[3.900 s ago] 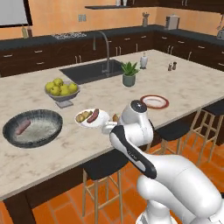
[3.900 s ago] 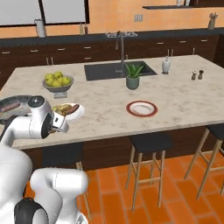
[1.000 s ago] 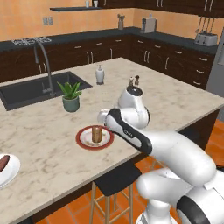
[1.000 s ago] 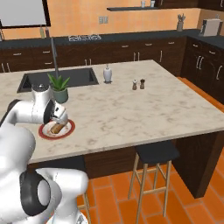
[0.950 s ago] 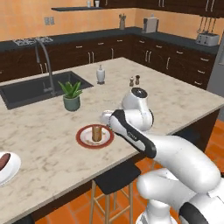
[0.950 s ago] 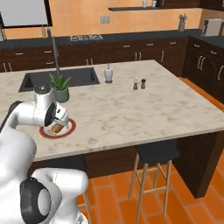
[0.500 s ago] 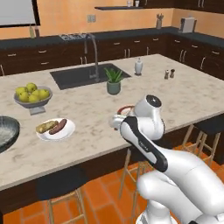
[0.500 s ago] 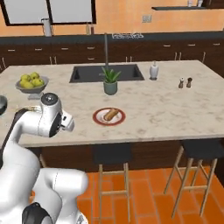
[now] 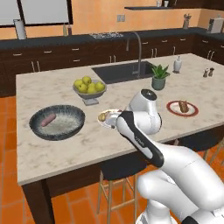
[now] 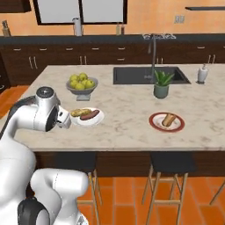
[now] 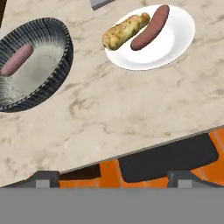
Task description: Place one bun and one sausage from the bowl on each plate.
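Note:
The dark grey bowl point(image 9: 57, 136) point(image 11: 65, 52) sits at the left of the island with one sausage point(image 9: 47, 119) point(image 11: 16, 60) in it. To its right, the plain white plate point(image 10: 88, 122) point(image 11: 175, 39) carries a bun point(image 11: 124, 30) and a sausage point(image 11: 149, 21). The red-rimmed plate point(image 9: 173, 109) point(image 10: 153, 123) further right holds a bun point(image 10: 168, 119). My gripper point(image 11: 113, 179) is open and empty; it hovers over the counter's front edge, between bowl and white plate. In the left base view my arm hides part of the white plate.
A pedestal bowl of yellow-green apples point(image 9: 89, 89) point(image 10: 82, 84) stands just behind the white plate. A potted plant point(image 10: 161, 85) and the sink point(image 9: 124, 72) lie further back. Black stools point(image 11: 168, 157) stand under the counter's front edge.
The base has driven left along the island, so the whole scene shifted. My hand has left the red-rimmed plate, where a bun lies, and now hangs by the white plate and bowl.

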